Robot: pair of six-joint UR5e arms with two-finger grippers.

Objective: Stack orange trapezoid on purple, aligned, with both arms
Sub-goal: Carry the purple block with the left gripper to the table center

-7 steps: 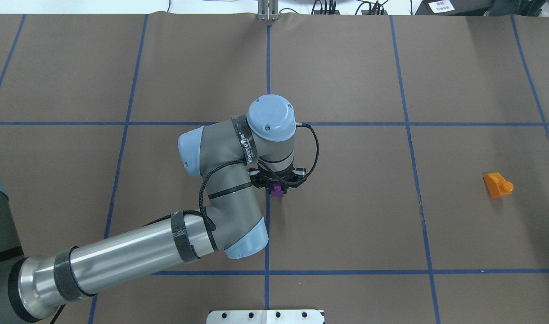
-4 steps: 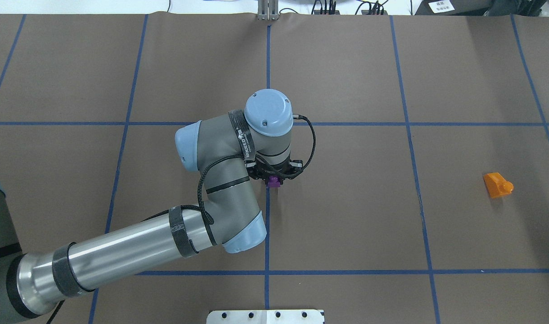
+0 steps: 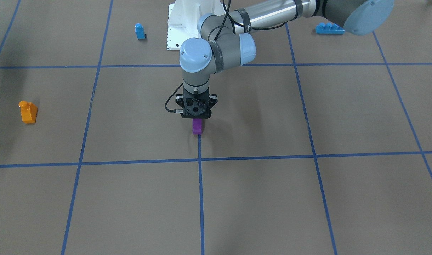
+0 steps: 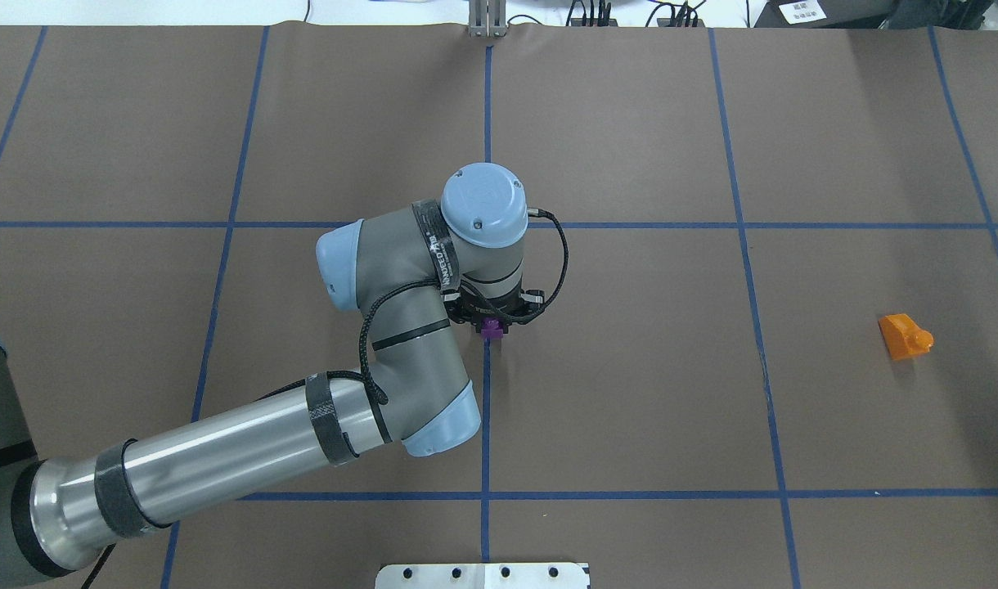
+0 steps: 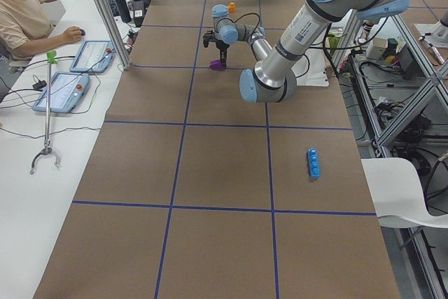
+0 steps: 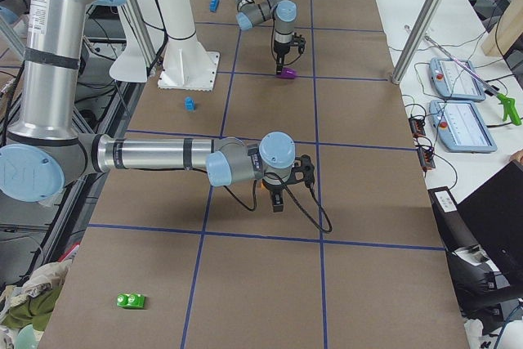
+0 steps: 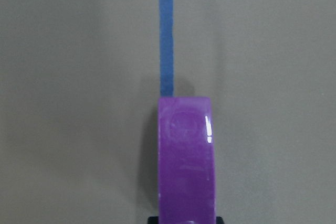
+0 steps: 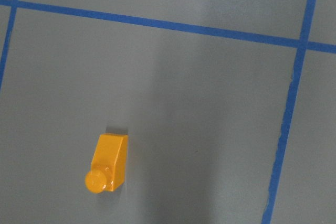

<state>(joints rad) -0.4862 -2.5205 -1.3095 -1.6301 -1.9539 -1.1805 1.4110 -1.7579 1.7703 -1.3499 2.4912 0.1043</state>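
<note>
My left gripper [image 3: 197, 121] is shut on the purple brick [image 3: 197, 126] and holds it level at the table's middle, over a blue tape line. The brick also shows in the overhead view [image 4: 492, 330] and fills the lower left wrist view [image 7: 186, 156]. It is at or just above the mat; I cannot tell if it touches. The orange trapezoid [image 4: 904, 336] lies alone on the robot's far right, also seen in the right wrist view [image 8: 107, 163] and the front view [image 3: 27, 112]. My right gripper [image 6: 278, 200] hangs above the mat; I cannot tell whether it is open or shut.
A small blue one-stud brick [image 3: 140, 31] and a long blue brick [image 3: 329, 28] lie near the white base plate [image 3: 173, 32]. A green brick [image 6: 131, 301] lies at the right end of the table. An operator [image 5: 28, 12] sits beside the table with tablets.
My left gripper has carried the purple brick a little away from the robot's base and slightly left. The orange trapezoid has not moved.
</note>
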